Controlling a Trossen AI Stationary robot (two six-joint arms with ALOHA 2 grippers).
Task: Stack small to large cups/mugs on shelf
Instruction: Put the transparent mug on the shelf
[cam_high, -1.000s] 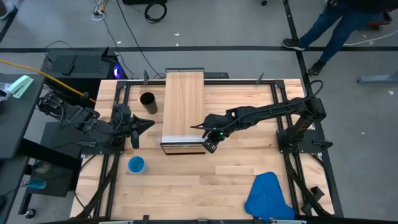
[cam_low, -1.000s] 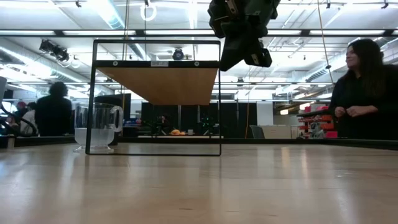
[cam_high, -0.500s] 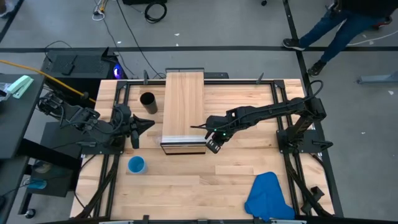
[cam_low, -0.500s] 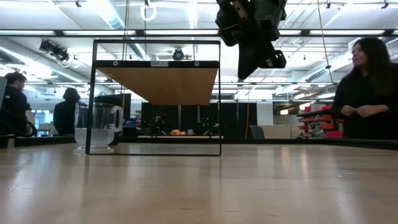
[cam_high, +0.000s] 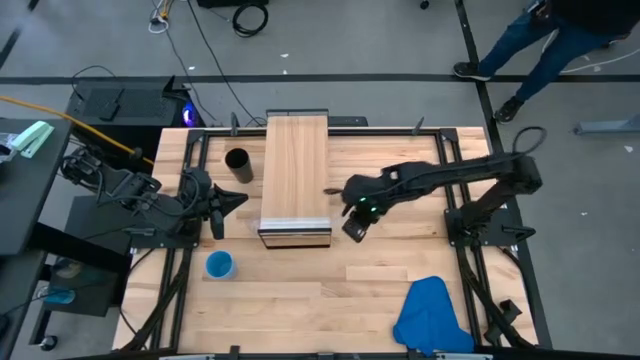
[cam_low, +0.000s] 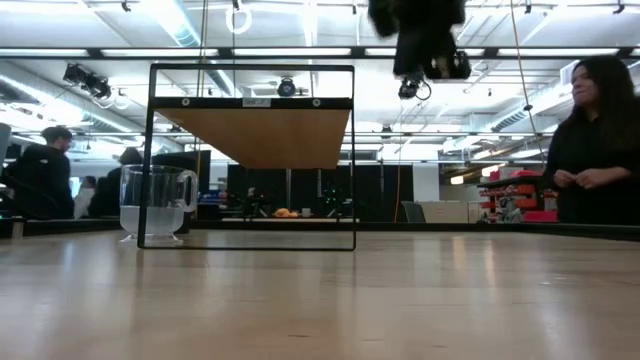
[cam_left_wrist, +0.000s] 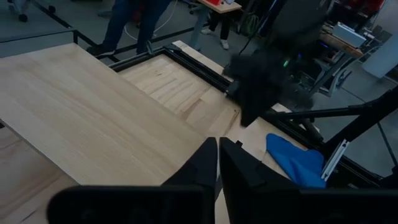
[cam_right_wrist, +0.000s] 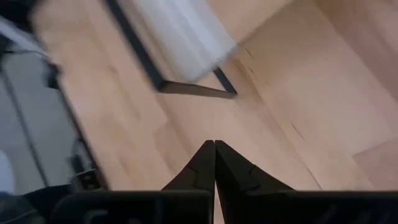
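Note:
The shelf (cam_high: 295, 180) is a long light-wood board on a black frame, mid-table, with a silvery front edge (cam_right_wrist: 180, 37). A clear glass mug (cam_low: 155, 205) stands on the table beneath it by its base; the board hides it from above. The black cup (cam_high: 237, 163) stands left of the shelf and the blue cup (cam_high: 219, 265) near the front left. My right gripper (cam_high: 352, 228) hovers shut, holding nothing, just right of the shelf's front corner, high up in the low view (cam_low: 425, 50). My left gripper (cam_high: 243, 198) waits shut left of the shelf.
A blue cloth (cam_high: 432, 315) lies at the table's near right corner. Bare slatted tabletop (cam_high: 400, 260) lies in front of the shelf and to its right. People stand beyond the table in the low view (cam_low: 595, 150), and a person walks past the far right corner (cam_high: 540, 40).
My right gripper has risen and drawn away from the shelf's front corner toward the table's right edge, going nearly out of the top of the low view. Its fingers hold nothing throughout. The cups and the shelf have stayed put.

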